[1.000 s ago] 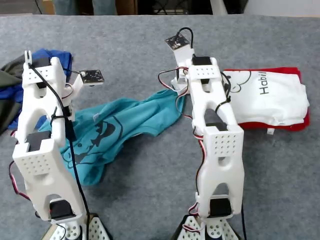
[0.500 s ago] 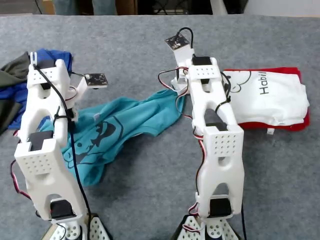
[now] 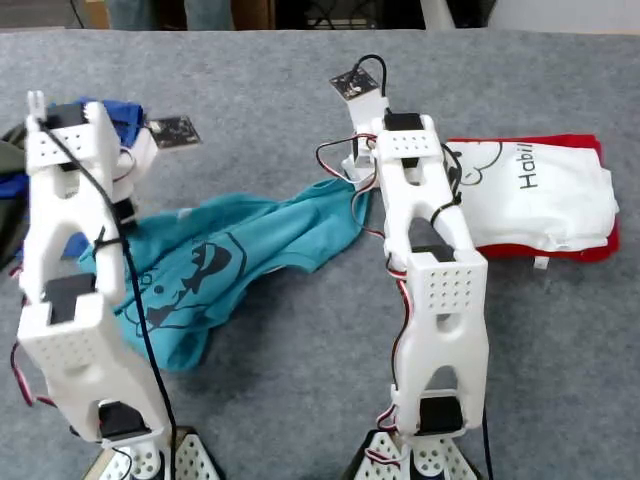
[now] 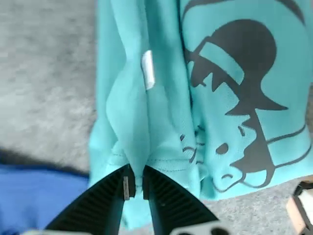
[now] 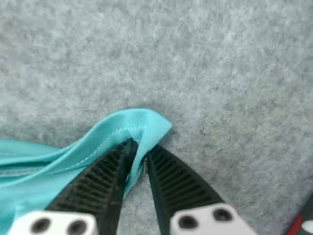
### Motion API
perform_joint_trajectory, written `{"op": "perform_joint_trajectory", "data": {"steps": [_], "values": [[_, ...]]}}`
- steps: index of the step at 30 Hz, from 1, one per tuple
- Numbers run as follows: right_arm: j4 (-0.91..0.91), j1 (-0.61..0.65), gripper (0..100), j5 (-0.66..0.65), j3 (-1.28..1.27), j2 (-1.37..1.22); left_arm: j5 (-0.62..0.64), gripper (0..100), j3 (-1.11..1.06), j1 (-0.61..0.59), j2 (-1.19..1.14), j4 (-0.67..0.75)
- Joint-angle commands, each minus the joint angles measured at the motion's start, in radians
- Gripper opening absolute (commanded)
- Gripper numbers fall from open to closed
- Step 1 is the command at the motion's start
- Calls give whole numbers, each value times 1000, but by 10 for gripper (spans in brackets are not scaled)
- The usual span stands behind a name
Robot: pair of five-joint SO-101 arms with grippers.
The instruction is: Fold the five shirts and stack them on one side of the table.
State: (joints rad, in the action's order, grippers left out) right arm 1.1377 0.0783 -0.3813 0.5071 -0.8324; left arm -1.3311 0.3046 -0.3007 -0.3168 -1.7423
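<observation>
Shirt, teal, is pinched by left claw and right claw.

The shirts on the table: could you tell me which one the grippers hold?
The teal shirt alone: the left gripper and right gripper each pinch its edge.

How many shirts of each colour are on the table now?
Teal shirt: 1
White shirt: 1
Red shirt: 1
Blue shirt: 1
Dark grey shirt: 1
Total: 5
</observation>
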Motion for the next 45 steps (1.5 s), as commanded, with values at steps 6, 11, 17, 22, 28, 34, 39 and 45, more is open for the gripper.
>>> {"op": "perform_joint_trajectory", "data": {"steps": [6, 11, 17, 22, 28, 34, 39, 45], "values": [[34, -14, 15, 18, 104, 71, 21, 28, 64, -15, 345, -18], [153, -15, 15, 18, 328, 200, 23, 28, 73, -62, 517, -15], [308, -34, 14, 169, 757, 371, 104, 28, 199, -186, 655, 11], [287, -3, 13, 221, 1089, 458, 325, 28, 289, -295, 727, 130], [176, 44, 13, 218, 1129, 642, 480, 29, 344, -364, 844, 141], [66, 60, 13, 216, 1024, 892, 482, 29, 325, -357, 1026, 91], [58, 60, 13, 164, 871, 1112, 479, 29, 320, -354, 1189, -12], [-51, 60, 13, 37, 621, 1236, 477, 29, 105, -351, 1347, -14]]}}
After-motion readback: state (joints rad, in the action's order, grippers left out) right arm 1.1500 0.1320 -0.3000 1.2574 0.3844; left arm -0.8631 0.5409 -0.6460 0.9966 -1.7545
